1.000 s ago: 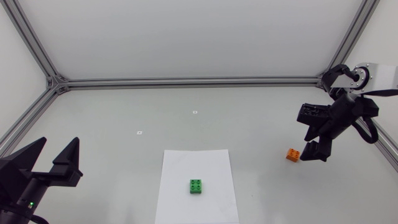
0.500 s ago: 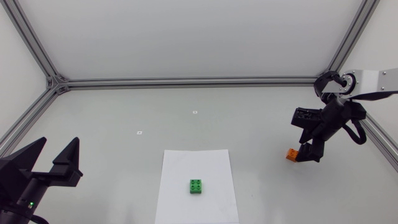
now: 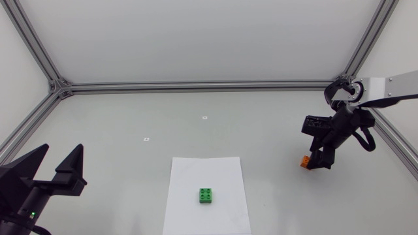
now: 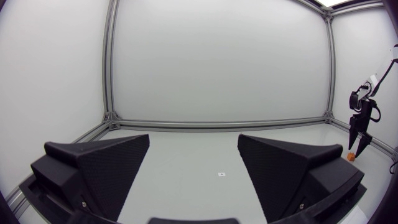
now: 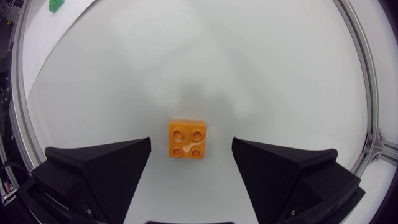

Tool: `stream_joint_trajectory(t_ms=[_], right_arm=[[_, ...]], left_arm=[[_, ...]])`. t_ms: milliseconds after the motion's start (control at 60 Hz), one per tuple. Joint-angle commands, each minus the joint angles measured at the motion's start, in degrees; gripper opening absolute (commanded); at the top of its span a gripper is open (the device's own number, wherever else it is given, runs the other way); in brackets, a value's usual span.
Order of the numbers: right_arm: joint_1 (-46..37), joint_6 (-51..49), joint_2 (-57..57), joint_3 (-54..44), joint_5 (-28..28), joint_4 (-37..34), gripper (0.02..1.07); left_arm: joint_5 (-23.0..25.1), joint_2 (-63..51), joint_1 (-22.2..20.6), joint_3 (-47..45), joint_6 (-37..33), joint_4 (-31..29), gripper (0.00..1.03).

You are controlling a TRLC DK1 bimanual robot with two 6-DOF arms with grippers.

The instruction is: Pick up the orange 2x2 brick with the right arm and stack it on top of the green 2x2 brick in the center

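- The orange brick (image 5: pixel 188 139) sits studs up on the worktop (image 3: pixel 130 117), between the fingers of my right hand (image 3: pixel 318 158) and touching neither.
- That hand is open and hangs right over the brick.
- The brick lies well away from the right-side rail (image 3: pixel 401 155).
- The green brick (image 3: pixel 206 195) rests on a white sheet (image 3: pixel 196 173), well apart from the orange one, with plain worktop between them.
- My left hand (image 4: pixel 194 155) is open at the near left corner.

Head overhead; right wrist straight down, close over orange brick (image 5: pixel 188 140).
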State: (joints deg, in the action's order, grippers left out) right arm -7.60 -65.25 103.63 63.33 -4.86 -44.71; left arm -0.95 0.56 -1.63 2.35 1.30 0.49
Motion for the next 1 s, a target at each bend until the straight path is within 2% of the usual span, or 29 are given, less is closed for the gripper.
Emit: stream_joint_trajectory(t_ms=[0, 50, 317, 383, 583, 983], right_arm=[[-0.31, -2.42, 1.57, 0.83, -0.5, 0.24, 0.9], [-0.31, -2.51, 2.01, 0.74, -0.5, 0.68, 0.87], [-0.31, -2.86, 2.98, 0.83, -0.32, 1.73, 0.86], [-0.31, -2.86, 3.24, 0.74, -0.32, 2.08, 0.79], [-0.58, -3.21, 3.59, 0.57, -0.23, 2.87, 0.75], [-0.84, -4.36, 3.86, 0.13, -0.23, 2.87, 0.75]], left_arm=[[0.07, 0.32, 0.13, -2.35, -0.33, -0.58, 0.99], [0.07, 0.32, 0.13, -2.35, -0.33, -0.58, 0.99], [0.16, 0.32, 0.13, -2.35, -0.33, -0.58, 0.99], [0.07, 0.32, 0.13, -2.35, -0.33, -0.58, 0.99], [0.07, 0.32, 0.13, -2.35, -0.33, -0.58, 0.99], [0.07, 0.32, 0.13, -2.35, -0.33, -0.58, 0.99]])
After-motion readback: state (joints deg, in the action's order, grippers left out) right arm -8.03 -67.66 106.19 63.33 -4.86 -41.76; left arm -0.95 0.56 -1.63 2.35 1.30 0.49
